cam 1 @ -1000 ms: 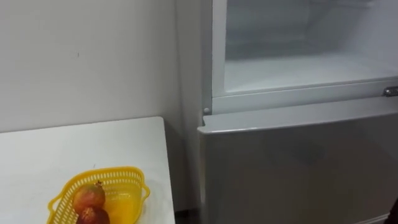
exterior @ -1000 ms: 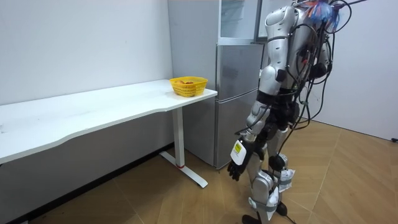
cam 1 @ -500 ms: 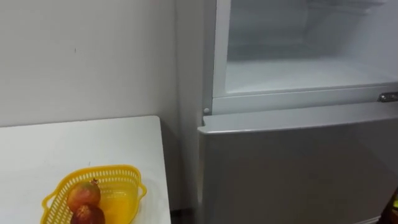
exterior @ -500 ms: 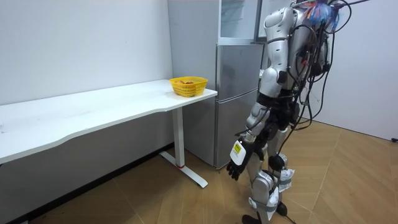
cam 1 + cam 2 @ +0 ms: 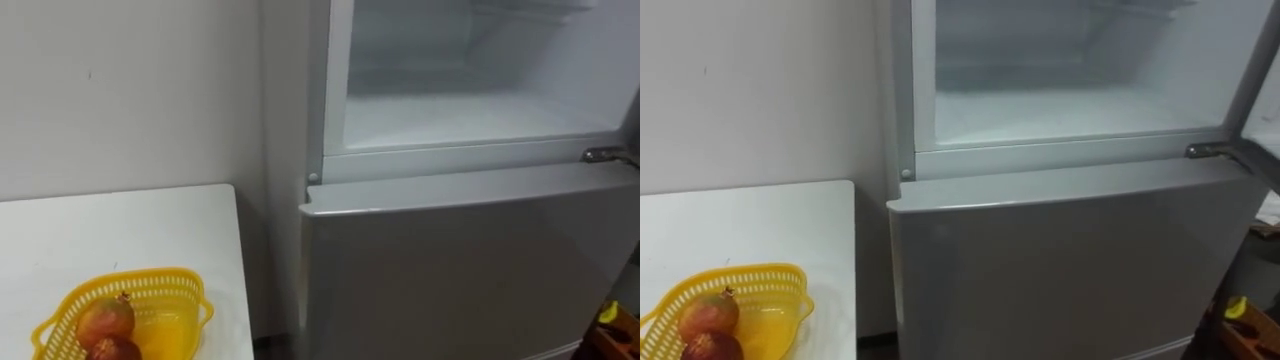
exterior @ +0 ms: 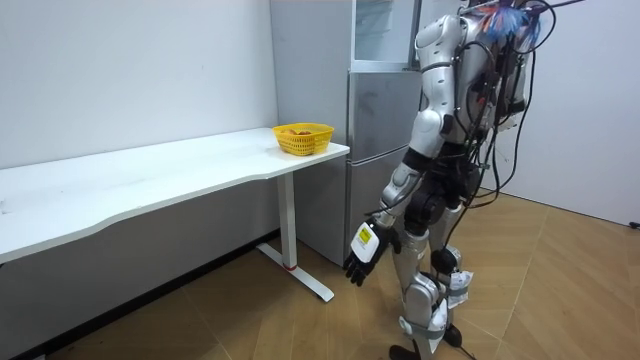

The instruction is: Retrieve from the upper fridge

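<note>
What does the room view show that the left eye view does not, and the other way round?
Room view: the robot stands facing the fridge, its left robot hand hanging open beside its leg, over a wooden floor. Left eye view: the white inside of the open upper compartment, and two reddish fruits in the yellow basket. Both: that basket on the white table's end, beside the fridge with its lower door shut.

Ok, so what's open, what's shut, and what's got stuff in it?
Upper fridge compartment: door open, visible shelf bare.
Lower fridge door: shut.
Yellow basket: upright on the table, fruit inside.
Left hand: hanging low, fingers relaxed, holding nothing.
</note>
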Controlling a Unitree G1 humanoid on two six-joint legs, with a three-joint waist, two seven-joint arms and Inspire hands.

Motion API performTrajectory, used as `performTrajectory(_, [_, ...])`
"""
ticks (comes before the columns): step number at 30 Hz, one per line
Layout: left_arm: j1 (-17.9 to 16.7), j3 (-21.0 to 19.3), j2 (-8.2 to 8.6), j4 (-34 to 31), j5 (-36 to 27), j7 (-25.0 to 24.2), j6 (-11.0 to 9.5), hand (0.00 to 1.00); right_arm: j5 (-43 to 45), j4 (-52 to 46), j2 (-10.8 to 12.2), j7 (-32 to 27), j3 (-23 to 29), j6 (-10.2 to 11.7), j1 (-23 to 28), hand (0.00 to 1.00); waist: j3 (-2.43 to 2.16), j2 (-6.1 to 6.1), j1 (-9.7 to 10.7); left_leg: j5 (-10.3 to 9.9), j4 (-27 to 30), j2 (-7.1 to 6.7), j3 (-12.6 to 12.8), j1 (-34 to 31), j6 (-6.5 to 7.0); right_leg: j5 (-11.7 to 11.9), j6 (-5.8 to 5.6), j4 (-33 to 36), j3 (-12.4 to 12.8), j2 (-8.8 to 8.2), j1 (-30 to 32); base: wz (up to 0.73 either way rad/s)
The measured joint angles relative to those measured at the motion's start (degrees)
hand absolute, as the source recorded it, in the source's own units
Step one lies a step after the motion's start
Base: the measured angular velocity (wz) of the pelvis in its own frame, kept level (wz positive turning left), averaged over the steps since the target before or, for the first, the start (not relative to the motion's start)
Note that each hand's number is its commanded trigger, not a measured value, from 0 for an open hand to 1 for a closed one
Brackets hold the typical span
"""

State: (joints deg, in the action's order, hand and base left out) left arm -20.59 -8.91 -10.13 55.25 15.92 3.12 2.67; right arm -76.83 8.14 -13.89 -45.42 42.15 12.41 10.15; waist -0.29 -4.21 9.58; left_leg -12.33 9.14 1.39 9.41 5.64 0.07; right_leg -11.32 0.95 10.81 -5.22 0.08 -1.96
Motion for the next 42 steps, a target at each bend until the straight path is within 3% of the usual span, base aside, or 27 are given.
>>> performTrajectory(5, [0.0,-1.2,0.0,0.0,0.0,-0.2,0.0,0.0,-2.2,0.6,0.0,0.6,1.1,0.0,-0.2,0.0,-0.03,-0.55,0.2,0.0,0.0,-0.01,0.0,-0.1,0.0,0.0,-0.01,-0.1,0.0,-0.01,0.0,0.0])
performTrajectory(12, [-0.5,-3.5,0.0,-0.1,0.0,-0.2,0.1,0.0,-2.3,0.5,-0.1,2.0,3.0,0.0,-3.4,0.0,-0.04,-0.37,1.2,0.0,0.0,0.0,-0.1,-0.3,0.0,0.0,-0.01,0.0,-0.5,-0.05,0.1,0.02])
performTrajectory(15, [-0.5,-4.3,0.02,-0.6,0.0,-0.8,0.4,0.0,-2.4,0.3,-1.2,2.1,3.7,-0.3,-5.5,0.0,-0.15,-0.24,1.4,0.0,0.0,0.02,-0.1,-1.1,0.0,0.2,0.0,0.2,-0.5,-0.02,1.0,0.0])
performTrajectory(19, [-0.6,-4.6,0.03,-0.5,0.0,-1.2,1.0,0.0,-2.4,0.1,-5.3,2.4,5.1,-1.3,-8.9,0.0,-0.23,-0.24,2.0,0.0,0.0,-0.02,-0.1,-1.2,0.0,0.2,-0.03,-0.1,-0.3,-0.05,0.7,0.0])
performTrajectory(22, [-0.6,-4.6,0.05,-0.1,0.0,-1.1,1.0,0.0,-2.3,-0.4,-6.7,3.1,7.6,-1.3,-10.8,0.0,-0.23,-0.24,2.3,0.0,0.0,-0.02,-0.1,-1.2,0.0,0.2,-0.03,-0.2,-0.4,-0.04,0.7,0.0])
performTrajectory(28, [-1.5,-5.8,0.5,0.1,0.6,-0.7,1.0,0.0,-1.8,-0.6,-7.2,3.1,11.4,-1.2,-12.3,0.0,-0.21,-0.25,2.5,0.0,0.1,-0.01,0.0,-1.0,0.0,0.2,0.08,0.7,0.0,0.0,1.0,-0.04])
performTrajectory(32, [-1.7,-7.2,0.48,0.0,2.3,-0.1,0.8,0.0,-1.6,-0.6,-9.0,3.2,11.5,-1.1,-12.3,0.0,-0.17,-0.24,2.6,0.0,0.3,-0.04,0.0,-1.0,0.0,0.0,0.08,1.0,0.1,-0.08,1.1,-0.01])
performTrajectory(42, [-2.3,-8.3,0.81,0.1,2.7,-0.3,-0.2,0.0,2.8,-2.0,-9.0,4.1,11.5,-1.1,-12.3,0.0,0.04,0.45,2.4,0.0,0.1,-0.05,-0.1,-1.1,-0.02,-0.4,0.08,2.0,-0.1,-0.15,1.8,0.01])
